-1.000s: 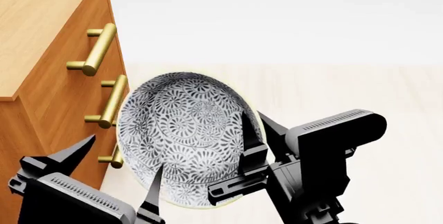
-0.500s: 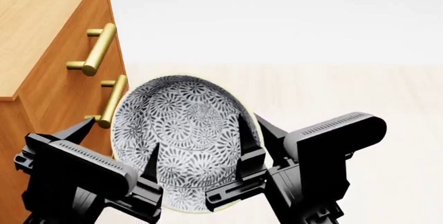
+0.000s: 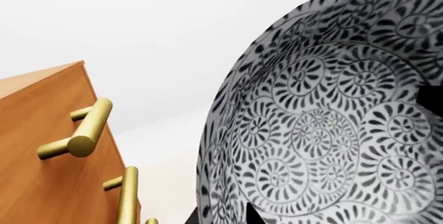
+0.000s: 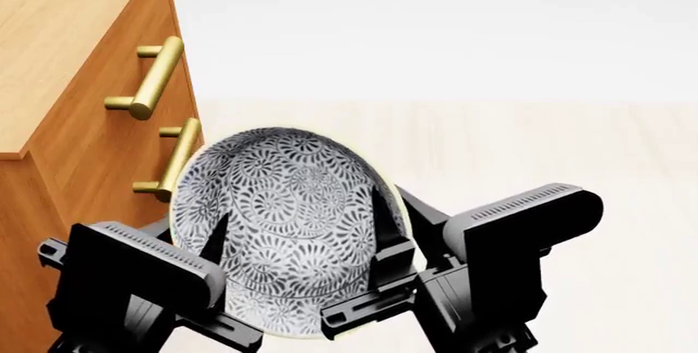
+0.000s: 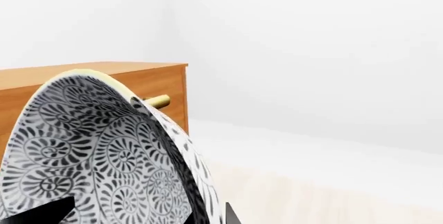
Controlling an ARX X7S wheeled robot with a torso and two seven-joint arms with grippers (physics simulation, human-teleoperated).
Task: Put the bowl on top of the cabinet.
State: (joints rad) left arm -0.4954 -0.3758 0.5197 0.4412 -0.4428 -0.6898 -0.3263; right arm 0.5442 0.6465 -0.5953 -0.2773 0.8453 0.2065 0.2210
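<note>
1. At the left of the head view we see the cabinet (image 4: 77, 108), its light wood top bare where the frame shows it and two brass handles (image 4: 147, 79) in full sight on the front; a third is not clearly visible here.
2. The left end effector (image 4: 191, 239) has its jaws spread, one finger inside the bowl (image 4: 289, 230) at its near-left rim and the other outside. We cannot tell whether the fingers actually press the rim.
3. The bowl is carried tilted, its patterned inside facing the head camera, just beside the cabinet front, overlapping the lower handle and below the level of the top.
4. The right end effector (image 4: 393, 214) straddles the bowl's right rim, one finger inside and one outside, and we judge it closed on the bowl.
5. We judge the step in hand to be the handover from the right end effector to the left: the bowl is off the floor (image 4: 567, 165) but not yet placed. The next move calls for opening the right end effector and pulling it away.
6. Hidden: the bowl's underside, the near rim behind both end effectors, and the cabinet's far extent, cut off by the frame.
</note>
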